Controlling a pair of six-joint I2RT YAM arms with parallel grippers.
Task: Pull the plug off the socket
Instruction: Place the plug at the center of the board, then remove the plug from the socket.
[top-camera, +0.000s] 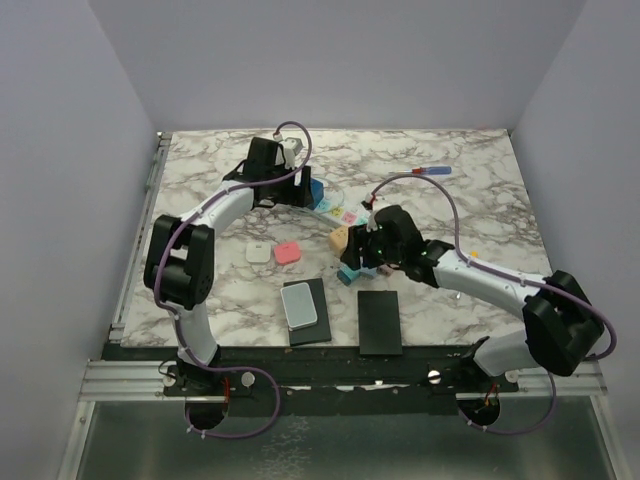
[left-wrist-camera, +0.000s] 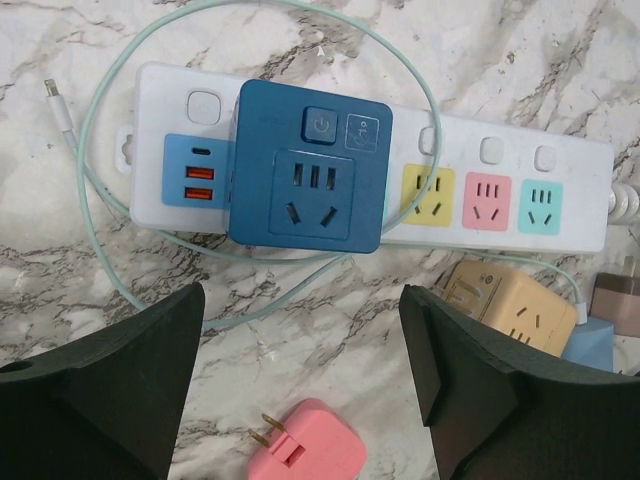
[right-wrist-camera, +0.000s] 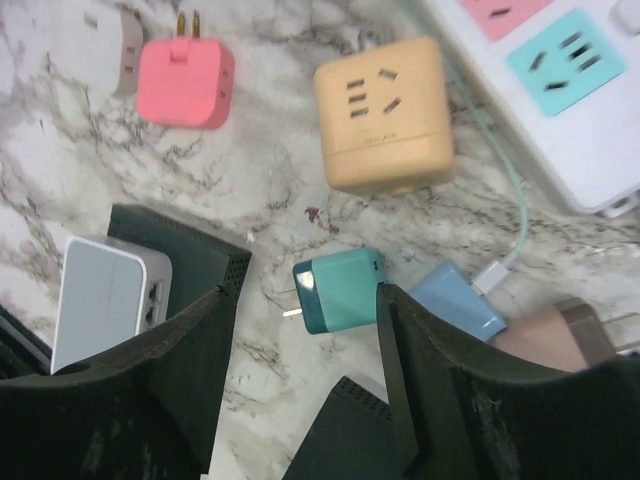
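Marble table (top-camera: 480, 190) with socket (left-wrist-camera: 575, 195), pink plug (left-wrist-camera: 310, 445)

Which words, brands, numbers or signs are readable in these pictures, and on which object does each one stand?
Power sign, a circle with a stroke: on the square button of the dark blue adapter, which is plugged into the white power strip.
Small outlined icon beside that button: too blurred to read.
Words, brands, numbers: none can be read in any view.
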